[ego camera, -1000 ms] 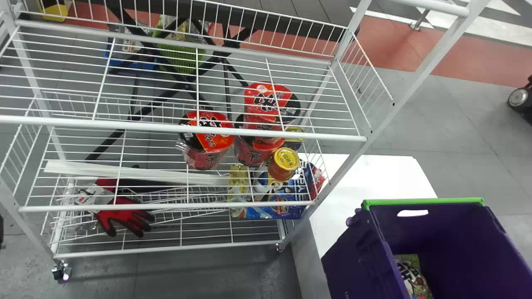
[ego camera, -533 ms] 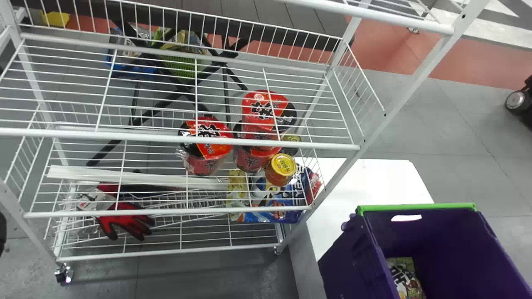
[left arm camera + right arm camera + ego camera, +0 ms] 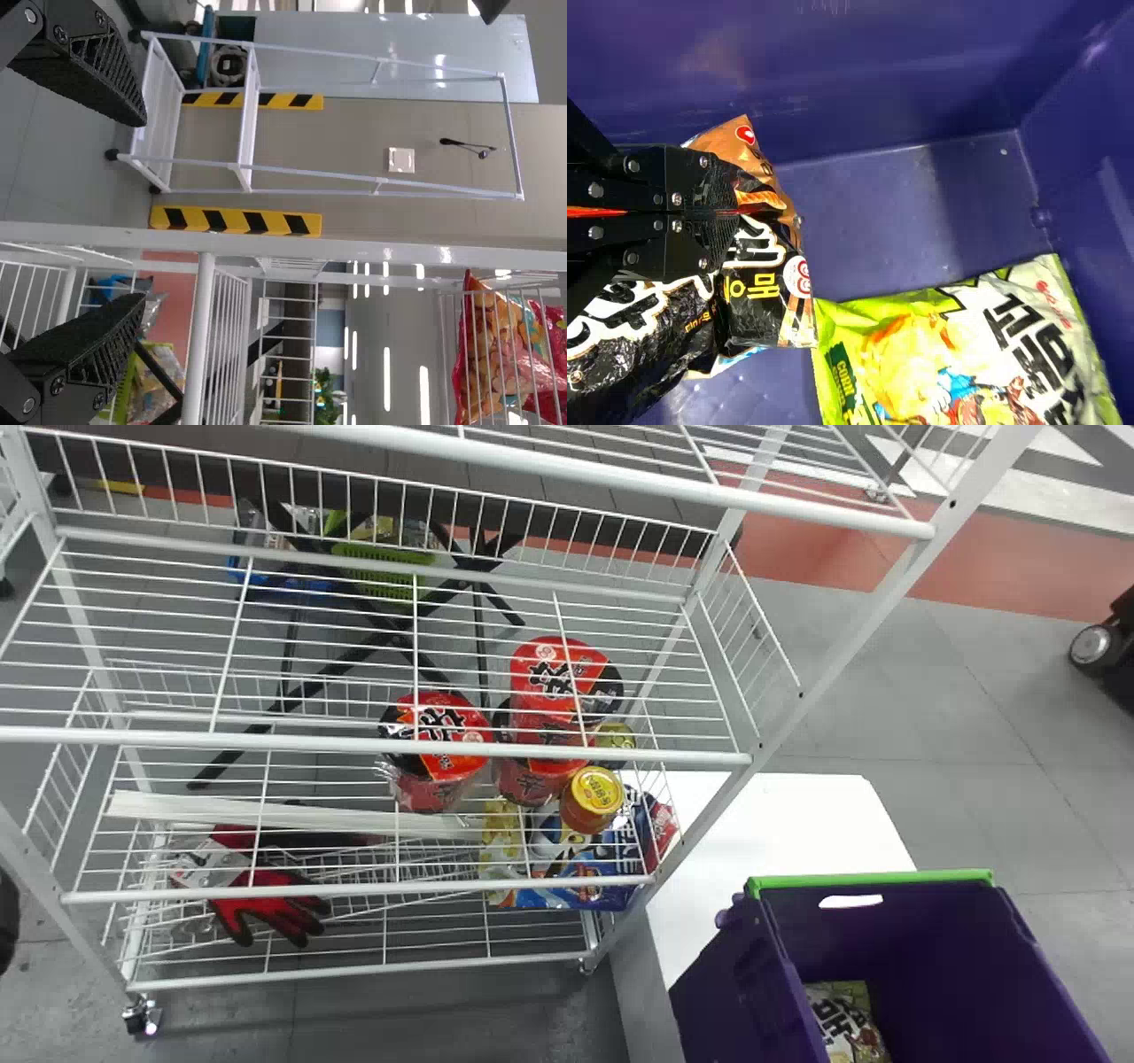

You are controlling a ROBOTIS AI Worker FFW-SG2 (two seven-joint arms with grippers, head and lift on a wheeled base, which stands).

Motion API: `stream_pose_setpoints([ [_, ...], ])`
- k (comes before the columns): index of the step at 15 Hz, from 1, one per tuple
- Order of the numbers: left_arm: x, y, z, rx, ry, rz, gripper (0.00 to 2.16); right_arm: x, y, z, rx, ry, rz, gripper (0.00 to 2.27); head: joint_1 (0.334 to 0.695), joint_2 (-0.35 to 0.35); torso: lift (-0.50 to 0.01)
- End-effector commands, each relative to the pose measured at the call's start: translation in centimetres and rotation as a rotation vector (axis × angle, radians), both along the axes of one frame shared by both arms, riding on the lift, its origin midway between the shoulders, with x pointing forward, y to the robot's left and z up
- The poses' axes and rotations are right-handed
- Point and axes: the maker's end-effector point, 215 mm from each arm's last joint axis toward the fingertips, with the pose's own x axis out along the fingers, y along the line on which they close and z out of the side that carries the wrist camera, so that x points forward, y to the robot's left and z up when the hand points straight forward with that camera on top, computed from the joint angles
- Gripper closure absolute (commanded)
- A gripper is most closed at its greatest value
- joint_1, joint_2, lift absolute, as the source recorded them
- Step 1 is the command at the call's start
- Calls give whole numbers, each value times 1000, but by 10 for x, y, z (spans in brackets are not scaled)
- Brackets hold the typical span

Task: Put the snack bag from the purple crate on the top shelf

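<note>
The purple crate (image 3: 873, 880) stands at the lower right of the head view, with a white and green snack bag (image 3: 842, 1019) inside. In the right wrist view, my right gripper (image 3: 733, 211) is down in the crate, shut on a black and orange snack bag (image 3: 757, 252). That bag lies beside the green and white bag (image 3: 974, 345), their edges meeting. The left wrist view has my left gripper (image 3: 140, 211) open beside the white rack, nothing between its fingers. An upper shelf (image 3: 620, 489) of the rack crosses the head view's top.
Red noodle cups (image 3: 434, 731), a yellow-lidded can (image 3: 594, 797) and red gloves (image 3: 266, 895) are on the lower shelves. A white table (image 3: 780, 815) adjoins the rack's right side. Behind wire in the left wrist view are red snack bags (image 3: 500, 354).
The head view has shifted: rack shelves and cups appear lower, the crate slightly lower and farther left, and more of the upper shelf has come into view.
</note>
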Motion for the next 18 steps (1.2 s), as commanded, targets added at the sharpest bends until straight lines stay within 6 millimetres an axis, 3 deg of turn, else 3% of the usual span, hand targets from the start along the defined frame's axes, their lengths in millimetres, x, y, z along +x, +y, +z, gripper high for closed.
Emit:
stream_pose_setpoints([
  [1,-1,0,1,1,1,0,124,0,-2,2,1,-2,-4,2142,695,-350,-367],
  [18,1,0,1,-3,2,2,124,-3,-6,5,-2,-8,8,2145,695,-350,-299],
])
